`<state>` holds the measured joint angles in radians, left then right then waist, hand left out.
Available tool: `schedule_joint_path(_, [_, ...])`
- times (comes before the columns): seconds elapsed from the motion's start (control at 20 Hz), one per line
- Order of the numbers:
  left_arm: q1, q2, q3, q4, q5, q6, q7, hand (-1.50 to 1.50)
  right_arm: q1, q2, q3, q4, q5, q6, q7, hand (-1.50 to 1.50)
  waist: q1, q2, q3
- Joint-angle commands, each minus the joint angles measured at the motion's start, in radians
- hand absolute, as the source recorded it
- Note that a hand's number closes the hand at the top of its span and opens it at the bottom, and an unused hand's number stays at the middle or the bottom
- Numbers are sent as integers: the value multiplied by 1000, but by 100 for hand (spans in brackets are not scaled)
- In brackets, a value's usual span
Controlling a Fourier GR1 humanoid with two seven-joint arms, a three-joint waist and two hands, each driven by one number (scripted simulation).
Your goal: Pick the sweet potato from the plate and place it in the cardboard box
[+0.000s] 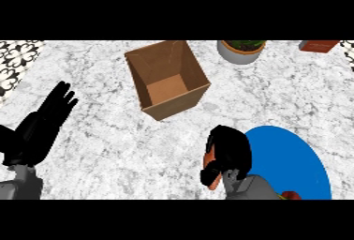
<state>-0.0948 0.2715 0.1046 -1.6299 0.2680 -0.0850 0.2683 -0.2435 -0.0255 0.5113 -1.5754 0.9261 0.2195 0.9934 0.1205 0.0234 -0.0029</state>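
We saw right hand (228, 157) with fingers curled round sweet potato (207, 161); only orange slivers showed at hand's left side. Hand sat just off left rim of blue plate (294, 159), near surface's front edge. We judged pick done, potato off plate. Carry and drop into cardboard box (168, 79) remained; box stood open, well apart, toward surface's back edge. Left hand (41, 126) rested at front-left, fingers straight, apart, holding nothing.

A white and grey marbled counter (104, 140) spreads across the view. At its far edge stands a pale round pot (239, 52) with green leaves, and near it, towards the right corner, a reddish-brown box (319, 45). Black-and-white patterned tiles (15, 63) show at the far left.
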Motion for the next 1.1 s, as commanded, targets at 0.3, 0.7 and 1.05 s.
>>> schedule_joint_path(0.3, [-78,-19,-65,22,-12,-27,17,0,-382,25,168,253,-56,-85,149,150,95,15,0])
schedule_joint_path(0.7, [-119,-34,-85,47,-25,-23,20,0,-695,25,181,353,-92,-146,203,150,115,2,-3])
schedule_joint_path(1.05, [-103,-47,-91,67,-38,-5,27,0,-959,25,152,426,-34,-193,317,150,105,-17,-7])
